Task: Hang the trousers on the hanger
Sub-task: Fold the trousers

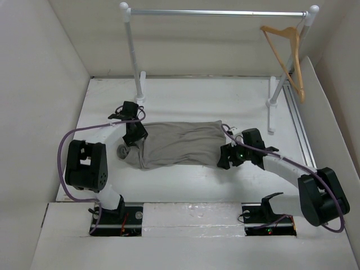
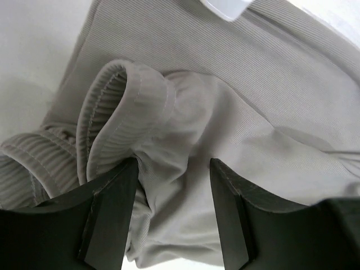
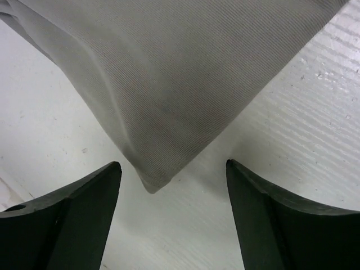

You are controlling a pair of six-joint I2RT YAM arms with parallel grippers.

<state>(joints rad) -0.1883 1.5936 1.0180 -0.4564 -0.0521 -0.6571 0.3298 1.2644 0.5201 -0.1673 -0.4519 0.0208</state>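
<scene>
"Two arms, one at each end. Is that how they're going at it?"

"Seems so. The trousers (image 1: 177, 143) are lying folded flat in the middle of the table (image 1: 185, 95), long axis running side to side in front of both bases, so each arm is getting one end. The left gripper (image 2: 173, 163) is sitting on the bunched, ribbed end at the left. Its fingers (image 2: 107, 214) are standing apart with a fold of cloth between them, not pinching it as far as I'm seeing."

"And the other one?"

"The right gripper (image 3: 173, 163) is hovering low at the smooth end, fingers spread wide. A corner of the cloth is pointing straight into the gap and touching neither finger."

"Where's the hanger?"

"The hanger (image 1: 287, 53) is hanging from the rail (image 1: 216, 12) at the far right, well apart from the cloth. The right arm is sitting nearer to it."

"So what is the next move depending on?"

"I'm guessing that corner. It's lying dead ahead of the right fingers, so only a short reach forward is looking necessary before closing on it."
</scene>
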